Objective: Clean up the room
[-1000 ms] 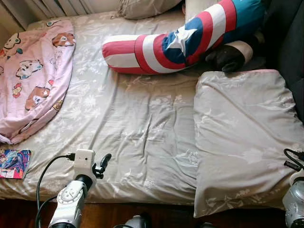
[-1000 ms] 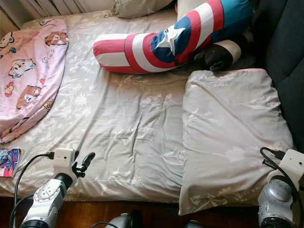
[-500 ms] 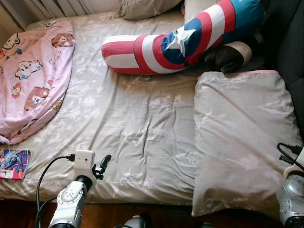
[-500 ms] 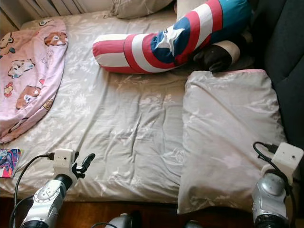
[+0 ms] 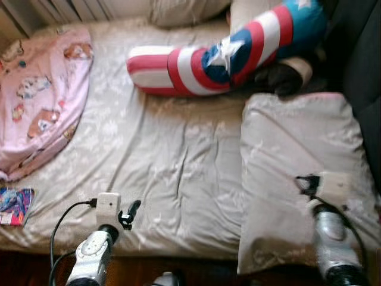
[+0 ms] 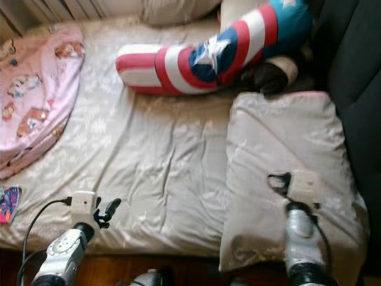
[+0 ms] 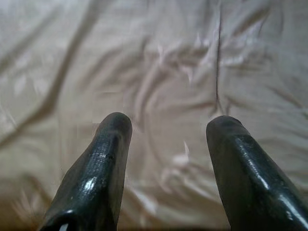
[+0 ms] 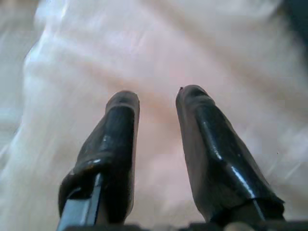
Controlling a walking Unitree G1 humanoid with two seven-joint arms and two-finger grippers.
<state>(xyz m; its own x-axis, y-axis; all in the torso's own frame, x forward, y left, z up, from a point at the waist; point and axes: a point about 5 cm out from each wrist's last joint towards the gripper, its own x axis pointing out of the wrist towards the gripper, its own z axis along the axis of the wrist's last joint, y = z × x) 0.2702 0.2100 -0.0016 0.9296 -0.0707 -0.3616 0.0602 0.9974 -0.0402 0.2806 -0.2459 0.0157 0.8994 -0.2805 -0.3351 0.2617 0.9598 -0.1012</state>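
Note:
A grey pillow (image 5: pixel 297 149) lies on the right side of the bed, its corner hanging over the front edge. My right gripper (image 8: pixel 156 96) hovers over the pillow's near half, open, with nothing between its fingers. Near the bed's front edge on the left, my left gripper (image 7: pixel 168 125) stands open above the wrinkled grey sheet (image 5: pixel 178 161). A red, white and blue bolster with a star (image 5: pixel 220 56) lies across the back of the bed. A pink cartoon blanket (image 5: pixel 41 89) covers the far left. A colourful booklet (image 5: pixel 13 205) rests at the front left corner.
A dark plush object (image 5: pixel 284 77) sits behind the pillow under the bolster. Another grey pillow (image 5: pixel 184 9) lies at the head. Something dark and upholstered (image 5: pixel 363 65) borders the bed on the right. Dark wood floor (image 5: pixel 196 271) runs along the front edge.
My right arm has come up from the lower right corner and now reaches over the grey pillow. The left arm has stayed put. The picture is slightly blurred.

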